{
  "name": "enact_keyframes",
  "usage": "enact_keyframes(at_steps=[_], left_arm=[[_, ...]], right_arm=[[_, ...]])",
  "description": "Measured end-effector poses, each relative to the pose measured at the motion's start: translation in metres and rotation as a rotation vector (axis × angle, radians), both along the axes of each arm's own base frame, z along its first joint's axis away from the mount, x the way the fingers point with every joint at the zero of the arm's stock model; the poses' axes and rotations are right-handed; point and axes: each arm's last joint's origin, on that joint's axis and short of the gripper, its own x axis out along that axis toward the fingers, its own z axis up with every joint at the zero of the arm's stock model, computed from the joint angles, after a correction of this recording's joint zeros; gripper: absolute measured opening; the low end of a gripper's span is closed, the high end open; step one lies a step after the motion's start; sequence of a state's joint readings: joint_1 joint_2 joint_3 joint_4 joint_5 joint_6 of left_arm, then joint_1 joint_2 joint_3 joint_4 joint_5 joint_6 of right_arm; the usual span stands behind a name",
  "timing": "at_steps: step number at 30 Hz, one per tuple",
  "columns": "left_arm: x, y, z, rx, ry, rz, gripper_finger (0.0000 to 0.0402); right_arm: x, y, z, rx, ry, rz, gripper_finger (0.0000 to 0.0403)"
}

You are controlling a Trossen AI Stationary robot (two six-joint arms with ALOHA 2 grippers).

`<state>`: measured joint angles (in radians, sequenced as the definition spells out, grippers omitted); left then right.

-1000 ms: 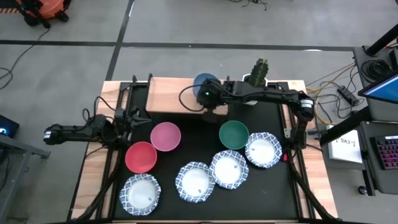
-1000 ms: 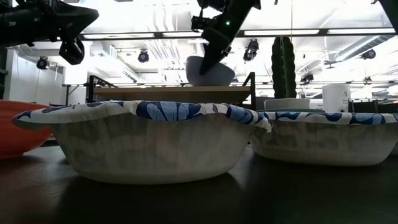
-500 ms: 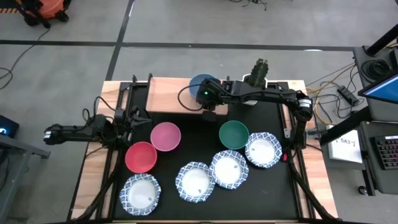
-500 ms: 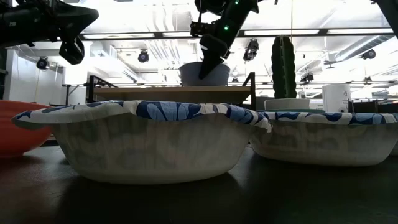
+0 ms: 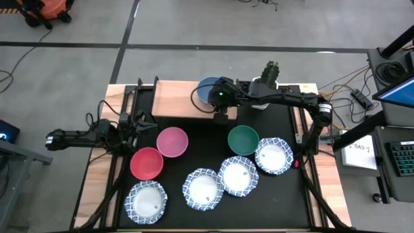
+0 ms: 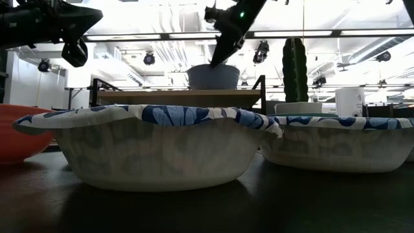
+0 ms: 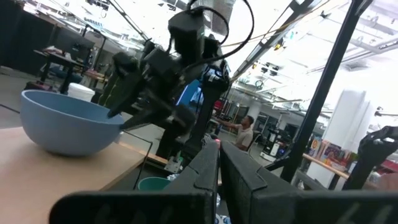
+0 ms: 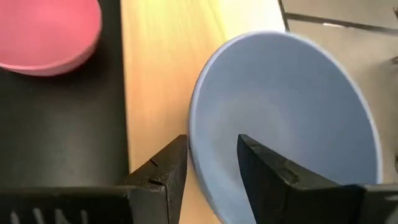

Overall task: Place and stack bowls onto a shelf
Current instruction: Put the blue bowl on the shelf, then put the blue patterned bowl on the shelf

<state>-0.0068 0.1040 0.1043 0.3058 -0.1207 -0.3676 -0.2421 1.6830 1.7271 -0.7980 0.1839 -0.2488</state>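
A blue bowl (image 5: 207, 87) sits upright on its base at the right end of the light-wood shelf (image 5: 174, 100). My right gripper (image 8: 212, 171) is open just above the bowl's near rim (image 8: 198, 155), with one finger outside the wall and one over the inside. The pink (image 5: 172, 142), red (image 5: 147, 163) and green (image 5: 243, 140) bowls and several white patterned bowls (image 5: 204, 189) rest on the black tabletop. My left gripper (image 5: 143, 123) is shut and empty, waiting at the table's left.
A cactus in a white pot (image 5: 270, 74) stands just right of the shelf, close to my right arm. The shelf's left and middle parts (image 5: 168, 97) are bare wood. The patterned bowls fill the table's near half.
My right gripper has set the blue bowl down. A second ago the bowl was tilted and clear of the shelf; now it sits level on the shelf's right end. The gripper has then risen a little and drawn slightly toward the table's right, while the bowl stays put.
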Motion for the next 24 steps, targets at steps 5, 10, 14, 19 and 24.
enact_keyframes(at_steps=[5, 10, 14, 19, 24], left_arm=[[0.000, 0.000, 0.001, -0.055, -0.018, -0.018, 0.0000], [0.001, 0.000, 0.002, -0.091, -0.027, -0.030, 0.0000], [0.004, 0.000, 0.005, -0.108, -0.056, -0.038, 0.0000], [0.008, 0.000, 0.010, -0.110, -0.105, -0.042, 0.0000], [0.015, 0.000, 0.013, -0.123, -0.144, -0.049, 0.0000]], right_arm=[[-0.017, 0.022, 0.025, 0.002, -0.049, 0.042, 0.0126], [-0.036, 0.055, 0.033, 0.023, -0.085, 0.148, 0.0119], [-0.054, 0.085, 0.024, 0.056, -0.153, 0.228, 0.0111], [-0.077, 0.115, -0.003, 0.072, -0.287, 0.316, 0.0099], [-0.100, 0.127, -0.026, 0.078, -0.396, 0.361, 0.0088]])
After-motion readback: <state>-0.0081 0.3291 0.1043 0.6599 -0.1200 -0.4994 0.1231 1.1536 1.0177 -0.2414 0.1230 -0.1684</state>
